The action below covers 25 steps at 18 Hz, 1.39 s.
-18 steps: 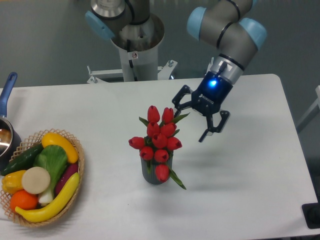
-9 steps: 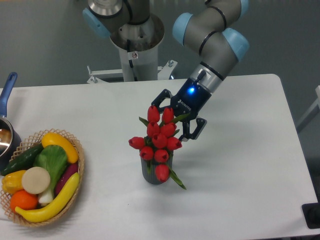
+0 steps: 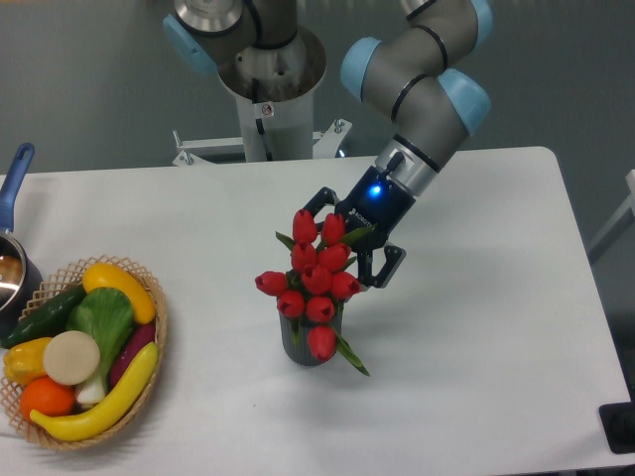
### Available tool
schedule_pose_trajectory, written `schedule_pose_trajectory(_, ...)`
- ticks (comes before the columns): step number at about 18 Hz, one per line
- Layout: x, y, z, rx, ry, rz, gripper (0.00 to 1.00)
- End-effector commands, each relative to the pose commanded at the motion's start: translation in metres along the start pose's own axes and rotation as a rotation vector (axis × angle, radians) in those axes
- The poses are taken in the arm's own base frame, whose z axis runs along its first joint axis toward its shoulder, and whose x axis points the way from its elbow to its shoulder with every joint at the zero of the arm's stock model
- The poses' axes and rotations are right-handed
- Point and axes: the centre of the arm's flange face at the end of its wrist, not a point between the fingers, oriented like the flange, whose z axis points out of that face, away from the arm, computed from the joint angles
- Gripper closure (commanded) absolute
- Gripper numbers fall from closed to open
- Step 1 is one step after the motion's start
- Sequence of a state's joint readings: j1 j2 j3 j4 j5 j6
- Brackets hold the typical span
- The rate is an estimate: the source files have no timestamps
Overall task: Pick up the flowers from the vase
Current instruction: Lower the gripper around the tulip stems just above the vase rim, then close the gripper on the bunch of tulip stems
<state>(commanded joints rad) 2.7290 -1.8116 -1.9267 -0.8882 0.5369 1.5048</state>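
The flowers (image 3: 316, 278), a bunch of red tulips with green leaves, stand upright in the vase (image 3: 310, 347), a small dark grey ribbed cylinder near the middle of the table. My gripper (image 3: 347, 243) comes in from the upper right. It is open, with its fingers on either side of the upper tulip heads. One finger (image 3: 383, 270) shows to the right of the bunch; the other sits behind the top blooms at the upper left. I cannot tell whether the fingers touch the flowers.
A wicker basket (image 3: 151, 349) holding plastic fruit and vegetables sits at the left front. A pot with a blue handle (image 3: 14, 178) stands at the left edge. The metal robot base column (image 3: 268, 79) rises behind the table.
My gripper has moved left and down from the right of the bunch onto the upper tulips. It has stayed open. The flowers and vase have not moved.
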Motion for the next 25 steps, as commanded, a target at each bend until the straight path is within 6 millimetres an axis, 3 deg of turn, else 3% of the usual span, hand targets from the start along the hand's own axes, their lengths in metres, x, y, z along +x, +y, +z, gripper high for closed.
schedule_pose_trajectory(10,-0.0060,-0.0031,0.0014,0.002,0.000,0.010,0.00)
schedule_pose_trajectory(16,-0.0045,-0.0038,0.0037,0.002,0.005,0.011,0.37)
schedule_pose_trajectory(22,-0.0038,-0.0044,0.0036,0.007,0.005,0.012,0.48)
schedule_pose_trajectory(25,-0.0046,-0.0067,0.0015,0.008,0.001,0.016,0.49)
